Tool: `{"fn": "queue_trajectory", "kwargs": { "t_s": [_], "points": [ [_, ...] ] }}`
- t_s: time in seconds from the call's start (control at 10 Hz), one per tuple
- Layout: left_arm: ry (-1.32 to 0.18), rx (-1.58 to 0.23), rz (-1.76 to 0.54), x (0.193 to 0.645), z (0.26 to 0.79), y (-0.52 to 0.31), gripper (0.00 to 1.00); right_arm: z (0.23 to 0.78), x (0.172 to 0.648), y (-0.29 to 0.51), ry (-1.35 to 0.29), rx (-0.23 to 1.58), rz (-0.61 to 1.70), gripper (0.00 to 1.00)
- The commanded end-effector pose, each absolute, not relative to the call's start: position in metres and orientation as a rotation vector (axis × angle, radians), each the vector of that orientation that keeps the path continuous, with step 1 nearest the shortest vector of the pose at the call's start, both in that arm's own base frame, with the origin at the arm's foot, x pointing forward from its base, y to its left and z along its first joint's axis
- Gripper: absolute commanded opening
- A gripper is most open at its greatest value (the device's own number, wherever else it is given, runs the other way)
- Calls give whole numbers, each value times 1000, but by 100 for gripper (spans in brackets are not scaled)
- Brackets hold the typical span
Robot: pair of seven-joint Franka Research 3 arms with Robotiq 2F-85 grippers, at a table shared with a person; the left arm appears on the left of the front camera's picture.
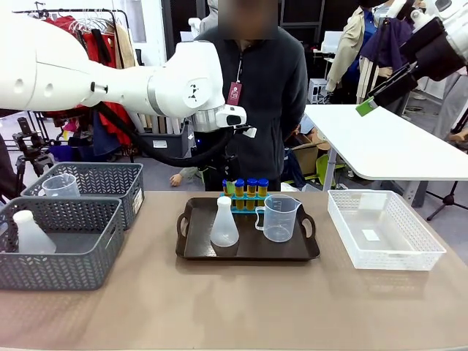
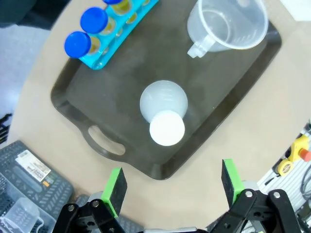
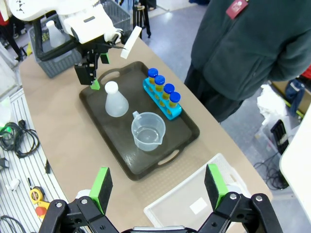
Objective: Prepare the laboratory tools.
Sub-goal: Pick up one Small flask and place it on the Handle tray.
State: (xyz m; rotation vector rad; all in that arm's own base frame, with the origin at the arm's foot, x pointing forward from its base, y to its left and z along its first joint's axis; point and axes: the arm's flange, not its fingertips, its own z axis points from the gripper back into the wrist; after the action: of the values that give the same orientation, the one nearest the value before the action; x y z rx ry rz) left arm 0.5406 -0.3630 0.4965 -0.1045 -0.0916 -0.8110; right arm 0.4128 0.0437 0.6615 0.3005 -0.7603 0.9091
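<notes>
**Left fingers open above the flask, tools set on the tray**

Your left gripper (image 2: 170, 187) hangs with its fingers (image 2: 115, 184) spread wide and empty, looking straight down on the white flask (image 2: 164, 110), which stands upright near the middle of the dark tray (image 2: 80, 104). The flask's cap sits beyond the two green pads in the wrist view, though the fingers are well above it and touch nothing.

Beyond the flask, the clear beaker (image 2: 228, 23) stands on the same tray, handle toward the flask. The four blue-capped tubes (image 2: 91, 30) sit in a turquoise rack (image 2: 106, 54) along the tray's far edge, on the person's side.

Your right gripper (image 3: 158, 189) is held high off to the right, its fingers also apart and holding nothing.

On the surface (image 1: 241, 300), two grey baskets (image 1: 69, 245) at the left each hold a spare vessel, and a white basket (image 1: 384, 230) at the right lies empty.

You are likely at the end: every tool is on the tray, and the flask looks like the last one placed.
</notes>
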Motion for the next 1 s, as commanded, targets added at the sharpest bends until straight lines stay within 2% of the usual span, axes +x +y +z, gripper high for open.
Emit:
{"fn": "queue_trajectory", "kwargs": {
  "t_s": [0.0, 0.4, 0.9],
  "points": [
    [-110, -155, -856, 535, 525, -349, 100, 662, 414, 43, -775, 326, 914, 100],
    [-196, -329, -900, 529, 581, -319, 100, 662, 414, 43, -775, 326, 914, 100],
    [-395, -365, -1015, 520, 649, -264, 100, 662, 414, 43, -775, 326, 914, 100]
  ]
}}
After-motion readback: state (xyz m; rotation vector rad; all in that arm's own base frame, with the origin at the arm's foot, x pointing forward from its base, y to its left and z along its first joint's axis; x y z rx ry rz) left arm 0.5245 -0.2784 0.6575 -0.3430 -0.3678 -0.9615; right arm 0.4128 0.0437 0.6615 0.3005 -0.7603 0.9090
